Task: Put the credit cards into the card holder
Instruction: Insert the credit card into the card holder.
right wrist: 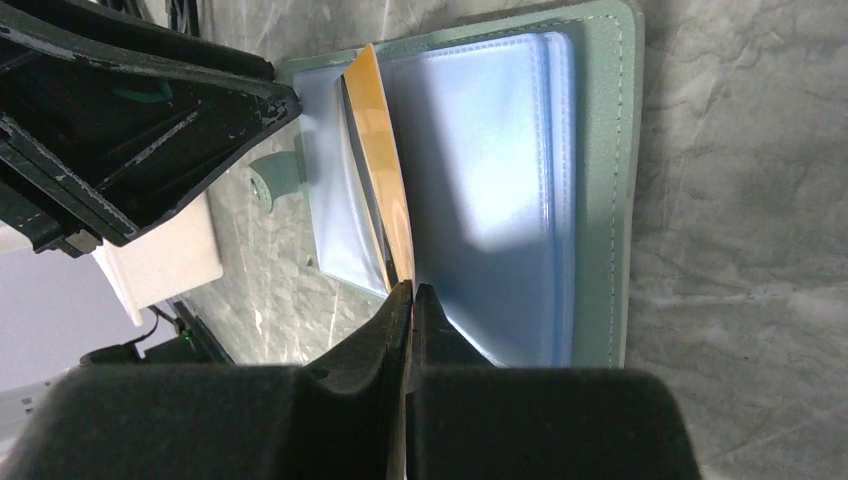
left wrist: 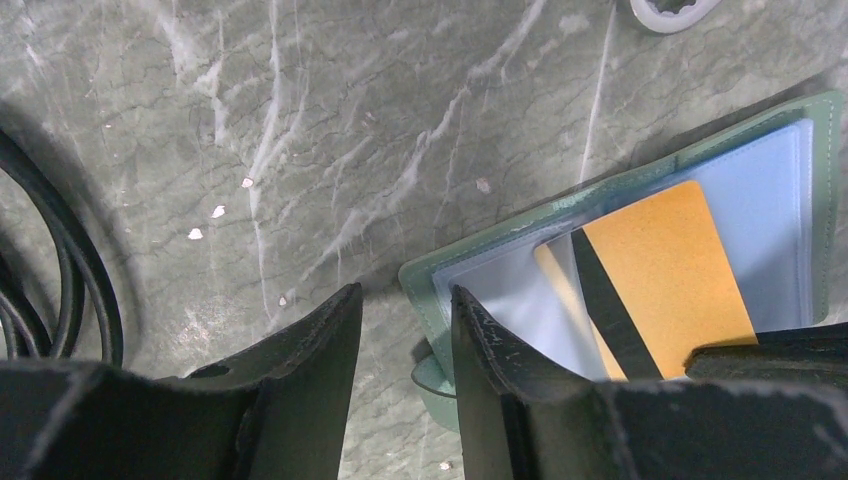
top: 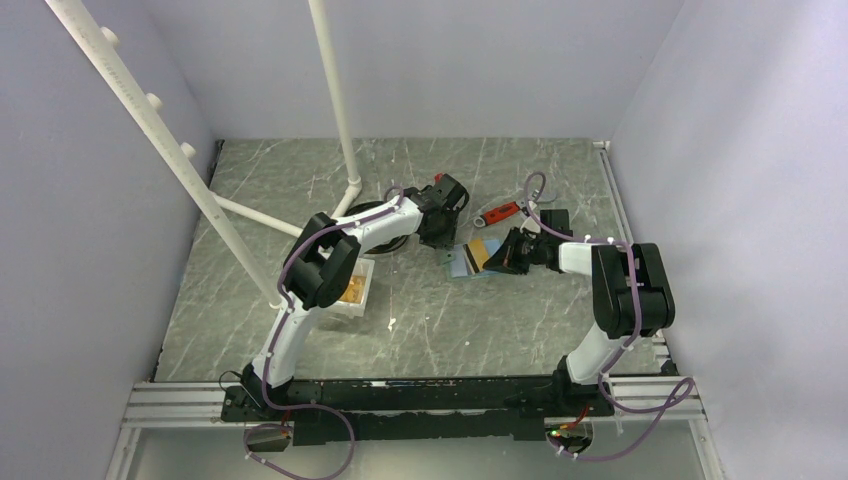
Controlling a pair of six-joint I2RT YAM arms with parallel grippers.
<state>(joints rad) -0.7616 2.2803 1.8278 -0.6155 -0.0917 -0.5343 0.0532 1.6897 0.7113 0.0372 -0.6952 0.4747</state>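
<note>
1. the open card holder (right wrist: 598, 180) lies flat on the table (top: 450, 320) between both grippers, its blue pockets (right wrist: 500, 180) facing up.
2. the right gripper (right wrist: 411, 292) pinches a gold credit card (right wrist: 385, 170), tilted on edge, far end at the pockets.
3. the left gripper (left wrist: 405, 310) is partly spread and empty, at the holder's corner.

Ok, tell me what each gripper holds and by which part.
Right gripper pinches a gold card by its near edge, standing it over the open card holder. Left gripper is open, holding nothing.
</note>
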